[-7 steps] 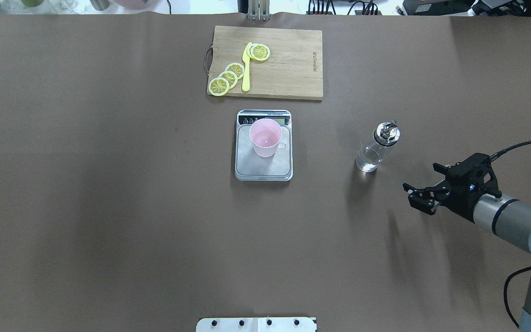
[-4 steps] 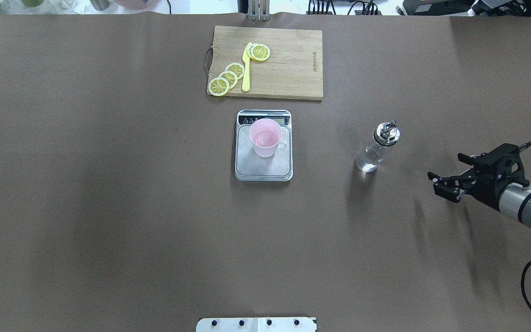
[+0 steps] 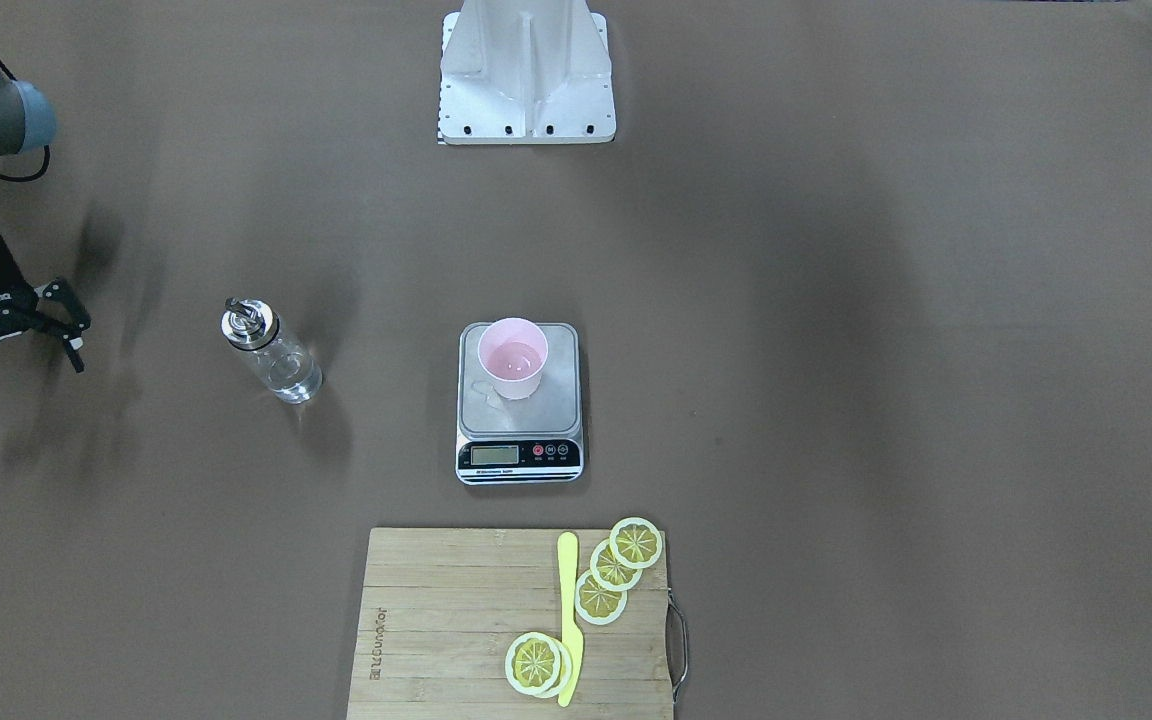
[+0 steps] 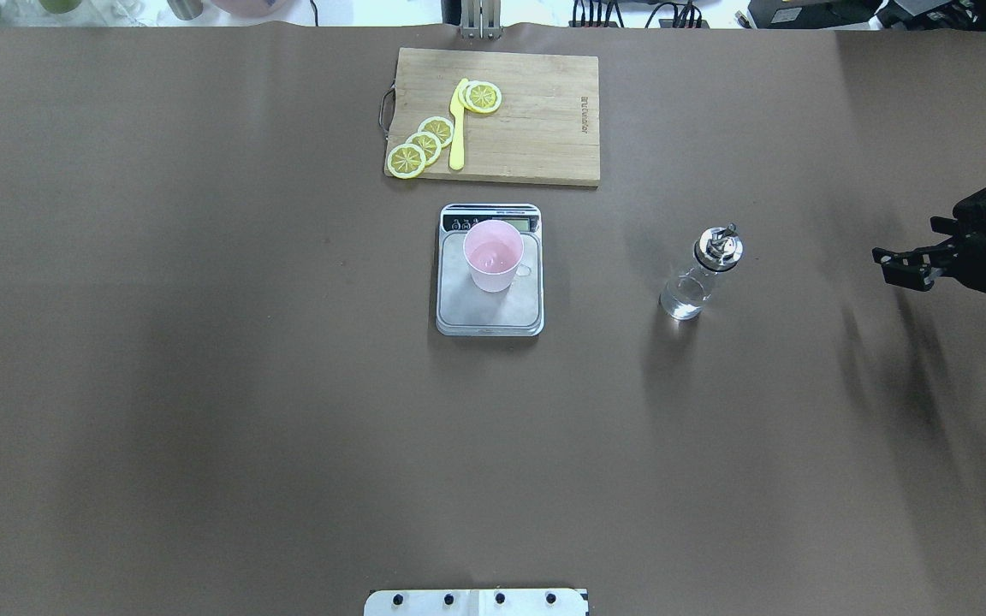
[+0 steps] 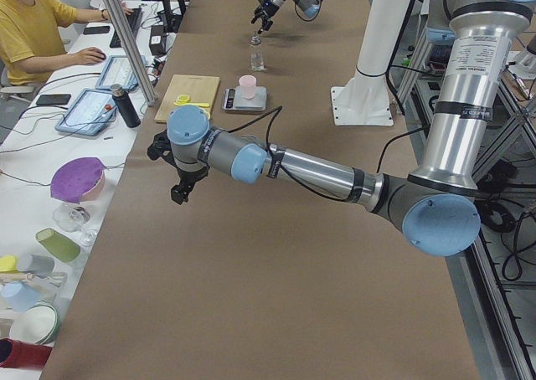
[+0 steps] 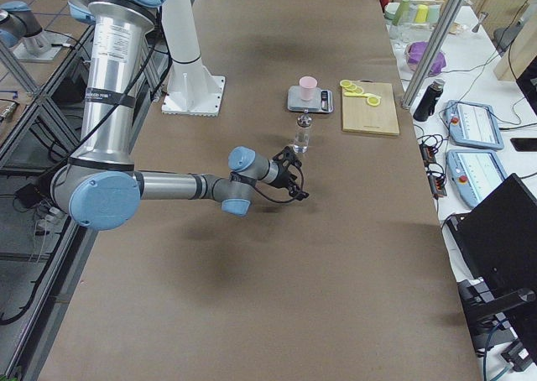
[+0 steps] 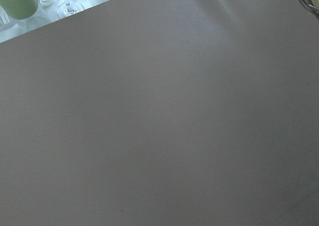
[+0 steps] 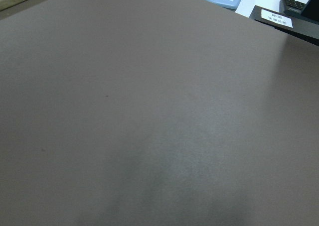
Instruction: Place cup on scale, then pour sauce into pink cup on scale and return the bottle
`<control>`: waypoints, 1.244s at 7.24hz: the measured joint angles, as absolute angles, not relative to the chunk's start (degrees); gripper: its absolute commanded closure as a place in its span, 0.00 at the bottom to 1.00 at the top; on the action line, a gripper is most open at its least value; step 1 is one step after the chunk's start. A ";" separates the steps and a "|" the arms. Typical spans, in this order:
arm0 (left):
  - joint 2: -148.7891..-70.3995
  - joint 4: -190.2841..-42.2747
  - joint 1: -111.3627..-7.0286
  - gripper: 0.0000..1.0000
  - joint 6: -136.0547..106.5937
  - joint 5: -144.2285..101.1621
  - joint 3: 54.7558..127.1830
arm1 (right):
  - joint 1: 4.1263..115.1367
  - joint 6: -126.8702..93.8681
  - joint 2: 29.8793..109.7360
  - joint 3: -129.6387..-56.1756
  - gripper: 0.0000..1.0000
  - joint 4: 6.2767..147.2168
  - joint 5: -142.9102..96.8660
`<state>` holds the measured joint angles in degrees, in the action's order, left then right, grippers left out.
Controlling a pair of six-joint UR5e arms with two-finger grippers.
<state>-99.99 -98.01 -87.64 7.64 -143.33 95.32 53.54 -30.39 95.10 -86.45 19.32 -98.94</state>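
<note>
The pale pink cup stands upright on the steel platform of the scale, also in the front view: cup, scale. A little clear liquid shows in the cup. The clear glass bottle with its metal spout stands upright on the table right of the scale, free of any gripper; it also shows in the front view. My right gripper is open and empty, well to the bottle's right; in the front view it is at the left edge. My left gripper shows only in the exterior left view; it is open and empty.
A bamboo cutting board with lemon slices and a yellow knife lies behind the scale. The robot's white base plate is at the near table edge. Both wrist views show mostly brown table cover.
My right gripper, open throughout, has drawn back from beside the bottle towards the table's right edge and farther back. Bottle, cup and scale have not moved.
</note>
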 measured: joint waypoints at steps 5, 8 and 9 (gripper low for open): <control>-99.76 -95.57 -89.38 0.00 12.66 -142.51 93.44 | 76.99 -22.15 84.34 -87.05 0.00 51.90 -125.81; -99.84 -89.12 -90.47 0.00 15.35 -140.51 91.40 | 86.09 -4.01 83.84 -87.91 0.00 73.38 -127.74; -100.03 -86.94 -91.74 0.00 15.48 -140.41 90.92 | 88.22 0.88 83.64 -88.18 0.00 79.05 -127.76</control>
